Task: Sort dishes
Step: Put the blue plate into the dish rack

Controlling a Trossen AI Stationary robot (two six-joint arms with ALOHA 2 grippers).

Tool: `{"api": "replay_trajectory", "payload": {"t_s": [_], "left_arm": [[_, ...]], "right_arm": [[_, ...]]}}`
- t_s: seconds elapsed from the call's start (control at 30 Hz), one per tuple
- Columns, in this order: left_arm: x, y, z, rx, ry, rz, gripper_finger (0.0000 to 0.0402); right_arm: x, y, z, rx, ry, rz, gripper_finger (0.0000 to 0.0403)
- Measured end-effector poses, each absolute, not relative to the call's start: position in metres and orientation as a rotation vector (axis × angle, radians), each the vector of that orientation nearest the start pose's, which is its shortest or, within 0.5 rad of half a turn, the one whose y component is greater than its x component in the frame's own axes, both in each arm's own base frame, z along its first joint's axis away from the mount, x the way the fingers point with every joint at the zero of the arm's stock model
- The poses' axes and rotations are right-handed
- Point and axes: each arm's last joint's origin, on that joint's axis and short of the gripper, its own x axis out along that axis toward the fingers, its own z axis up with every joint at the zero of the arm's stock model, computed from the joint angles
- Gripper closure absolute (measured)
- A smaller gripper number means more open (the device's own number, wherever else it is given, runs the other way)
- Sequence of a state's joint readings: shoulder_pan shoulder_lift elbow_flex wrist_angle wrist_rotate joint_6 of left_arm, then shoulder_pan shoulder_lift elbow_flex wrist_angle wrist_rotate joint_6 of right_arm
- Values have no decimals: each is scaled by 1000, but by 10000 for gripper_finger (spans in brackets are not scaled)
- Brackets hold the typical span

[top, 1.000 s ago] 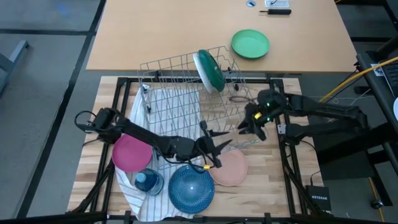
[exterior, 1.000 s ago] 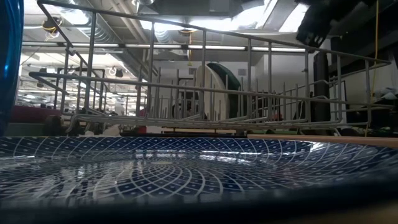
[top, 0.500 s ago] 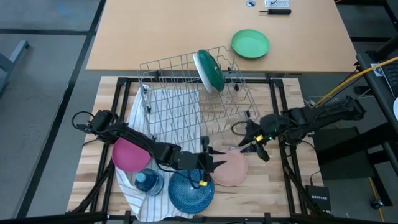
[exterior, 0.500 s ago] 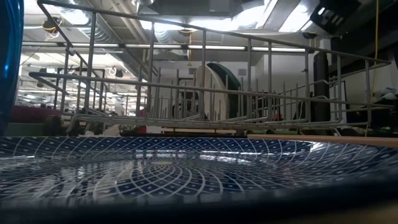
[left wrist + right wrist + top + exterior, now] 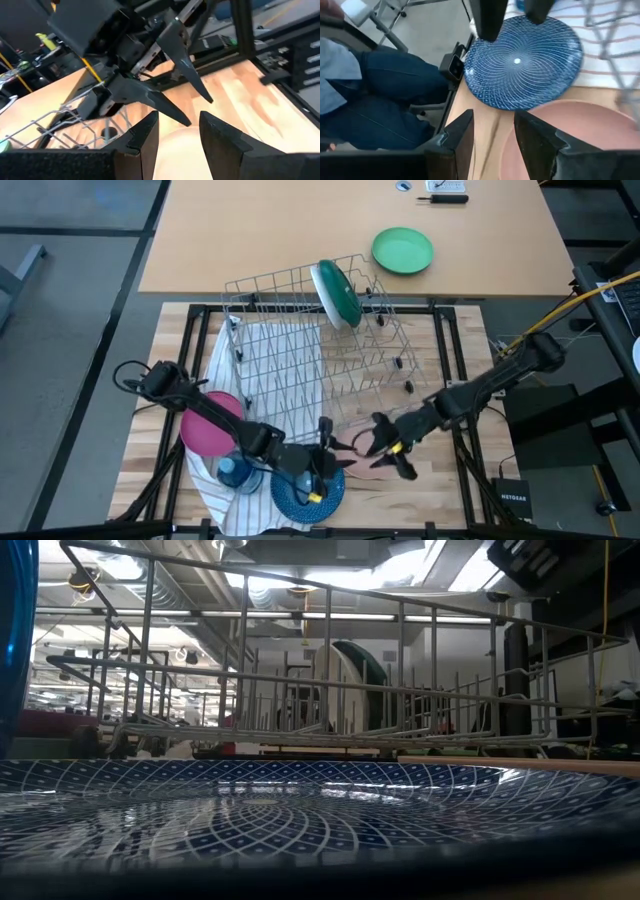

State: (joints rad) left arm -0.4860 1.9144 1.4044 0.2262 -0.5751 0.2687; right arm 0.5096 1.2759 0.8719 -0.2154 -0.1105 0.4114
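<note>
Both grippers hang over the front of the table, tips facing each other. The left gripper sits above the speckled blue plate, fingers apart, nothing in them. The right gripper is over the pale pink plate, also spread and empty. The magenta plate lies left, and the white-and-green plate stands in the wire rack.

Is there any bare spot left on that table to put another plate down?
Yes: the big tan tabletop behind the wire rack is bare apart from the green plate. The front is crowded: magenta plate, blue plate, pink plate, striped cloth and both arms.
</note>
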Motion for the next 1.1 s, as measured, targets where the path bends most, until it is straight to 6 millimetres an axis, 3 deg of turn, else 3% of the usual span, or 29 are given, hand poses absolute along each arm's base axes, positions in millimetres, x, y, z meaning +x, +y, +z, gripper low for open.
{"api": "replay_trajectory", "payload": {"t_s": [0.37,0.57,0.83,1.1], "left_arm": [[381,-218,253,454,301,-40,270],[370,-217,265,445,331,-66,270],[356,-208,290,290,332,-44,270],[354,-206,287,300,380,-41,270]], "right_arm": [[255,185,211,68,692,486,258],[262,204,186,-93,646,580,258],[269,205,161,-371,630,551,258],[272,205,146,-547,628,548,258]]}}
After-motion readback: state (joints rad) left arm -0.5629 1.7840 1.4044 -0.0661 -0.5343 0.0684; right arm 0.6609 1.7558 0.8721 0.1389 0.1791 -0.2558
